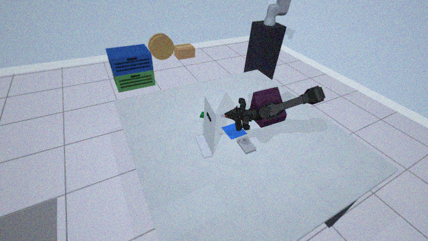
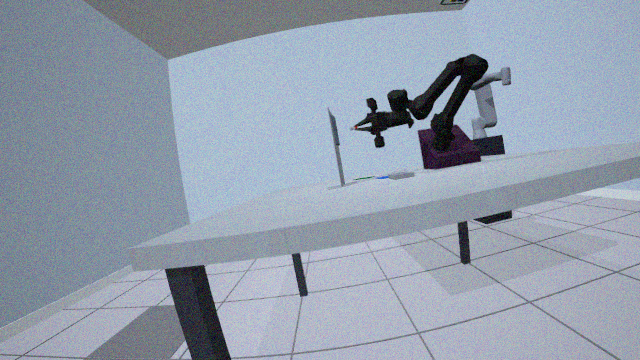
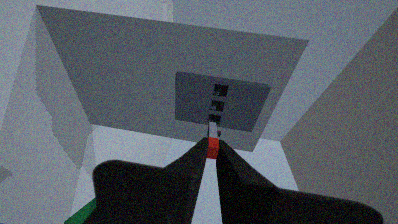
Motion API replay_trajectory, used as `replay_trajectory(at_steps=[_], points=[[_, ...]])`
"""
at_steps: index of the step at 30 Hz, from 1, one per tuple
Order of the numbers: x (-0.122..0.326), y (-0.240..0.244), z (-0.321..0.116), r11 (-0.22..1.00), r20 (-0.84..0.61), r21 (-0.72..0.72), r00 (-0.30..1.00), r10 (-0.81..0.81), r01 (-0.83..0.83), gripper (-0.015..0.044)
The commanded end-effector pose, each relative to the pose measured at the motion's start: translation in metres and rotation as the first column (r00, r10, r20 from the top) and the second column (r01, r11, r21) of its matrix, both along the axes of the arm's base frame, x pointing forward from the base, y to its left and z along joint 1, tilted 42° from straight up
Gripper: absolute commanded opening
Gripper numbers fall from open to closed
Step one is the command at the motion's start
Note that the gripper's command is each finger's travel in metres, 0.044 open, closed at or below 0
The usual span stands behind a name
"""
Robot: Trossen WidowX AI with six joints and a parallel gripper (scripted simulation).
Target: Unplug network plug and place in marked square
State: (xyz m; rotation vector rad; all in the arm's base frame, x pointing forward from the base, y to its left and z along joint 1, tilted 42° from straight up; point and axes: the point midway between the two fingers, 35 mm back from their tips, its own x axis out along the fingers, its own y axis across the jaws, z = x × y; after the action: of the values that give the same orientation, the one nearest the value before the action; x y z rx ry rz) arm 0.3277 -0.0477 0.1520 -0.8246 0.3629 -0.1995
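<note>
From here I see a broad, pale grey table (image 1: 287, 187) (image 2: 280, 235) on dark legs. On it stand an upright light grey panel (image 1: 208, 134) (image 2: 338, 160) and a dark purple block (image 1: 262, 97) (image 2: 430, 157); a flat blue square (image 1: 232, 131) (image 2: 383, 177) (rather vivid) lies near a small grey slab (image 1: 247, 146) (image 2: 401, 175).
</note>
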Motion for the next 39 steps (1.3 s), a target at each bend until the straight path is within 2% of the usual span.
replay_trajectory(at_steps=[1,21,30,39], points=[[-0.001,-0.006,0.009,1.000,0.008,-0.002,1.000,0.000,0.000,0.0000],[-0.024,-0.040,0.043,1.000,0.003,-0.004,1.000,-0.001,0.001,0.0000],[-0.028,-0.038,-0.016,0.985,-0.248,-0.042,0.956,0.155,-0.170,0.0000],[-0.045,-0.030,-0.070,0.931,-0.429,0.027,0.837,0.340,-0.364,0.0000]])
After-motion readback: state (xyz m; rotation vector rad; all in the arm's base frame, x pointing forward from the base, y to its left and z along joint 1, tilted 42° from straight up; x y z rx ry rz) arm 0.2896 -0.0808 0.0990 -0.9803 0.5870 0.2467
